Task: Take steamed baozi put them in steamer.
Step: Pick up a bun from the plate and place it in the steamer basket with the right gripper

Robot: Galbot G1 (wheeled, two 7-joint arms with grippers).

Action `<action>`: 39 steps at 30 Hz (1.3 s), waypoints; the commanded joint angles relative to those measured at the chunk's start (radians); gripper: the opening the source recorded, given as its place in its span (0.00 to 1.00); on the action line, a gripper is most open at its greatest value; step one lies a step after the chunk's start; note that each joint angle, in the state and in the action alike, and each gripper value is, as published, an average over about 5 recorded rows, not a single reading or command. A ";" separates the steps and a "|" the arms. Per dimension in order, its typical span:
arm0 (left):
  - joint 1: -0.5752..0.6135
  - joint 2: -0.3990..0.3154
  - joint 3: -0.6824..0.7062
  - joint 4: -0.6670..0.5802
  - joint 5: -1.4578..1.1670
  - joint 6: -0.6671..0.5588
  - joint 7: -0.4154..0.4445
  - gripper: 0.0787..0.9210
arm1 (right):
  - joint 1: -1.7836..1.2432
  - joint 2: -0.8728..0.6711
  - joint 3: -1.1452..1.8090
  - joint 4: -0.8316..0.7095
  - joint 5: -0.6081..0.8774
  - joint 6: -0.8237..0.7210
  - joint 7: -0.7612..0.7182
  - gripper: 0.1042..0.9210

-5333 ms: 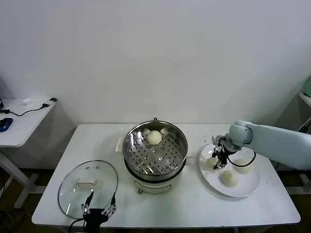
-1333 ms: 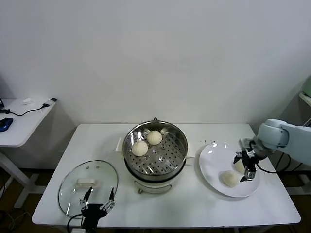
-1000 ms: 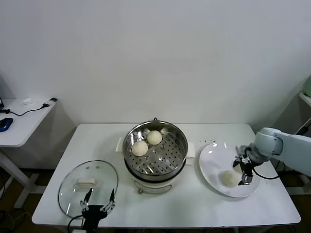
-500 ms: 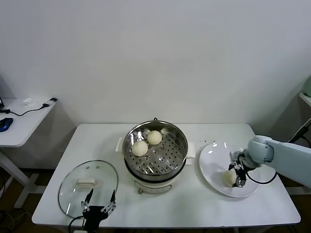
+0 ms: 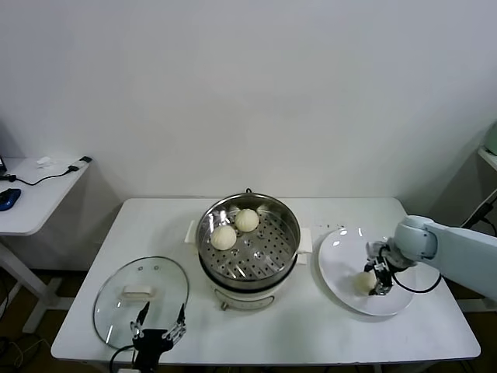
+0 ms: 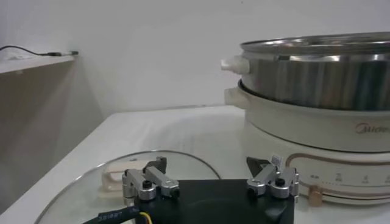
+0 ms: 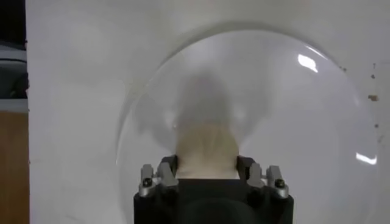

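2 buns point(image 5: 235, 228) are sitting inside the steamer point(image 5: 289, 225) at the middle of the table point(image 5: 311, 334), so that much of the job is looking done. On the white plate point(image 5: 342, 252) to the steamer's right I am seeing only 1 bun point(image 5: 363, 282), though another may be hiding behind the arm.

The right gripper point(image 5: 378, 284) is working down over that bun, its fingers standing on either side and touching or nearly touching it, narrowed but not fully shut; I am not yet calling it a firm grip. The bun is not lifted.

The left gripper point(image 5: 158, 329) is waiting wide open and empty at the table's near edge, beside the glass lid point(image 5: 116, 299).
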 commanded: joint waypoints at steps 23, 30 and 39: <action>0.001 0.003 -0.001 -0.003 0.006 -0.002 0.000 0.88 | 0.622 0.607 -0.111 0.287 -0.046 0.599 -0.215 0.63; 0.005 -0.001 -0.002 -0.012 0.006 -0.004 -0.001 0.88 | 0.538 0.715 -0.157 0.254 -0.151 0.634 -0.172 0.63; 0.008 -0.002 -0.012 -0.011 0.006 -0.008 -0.002 0.88 | 0.412 0.752 -0.194 0.178 -0.248 0.644 -0.145 0.63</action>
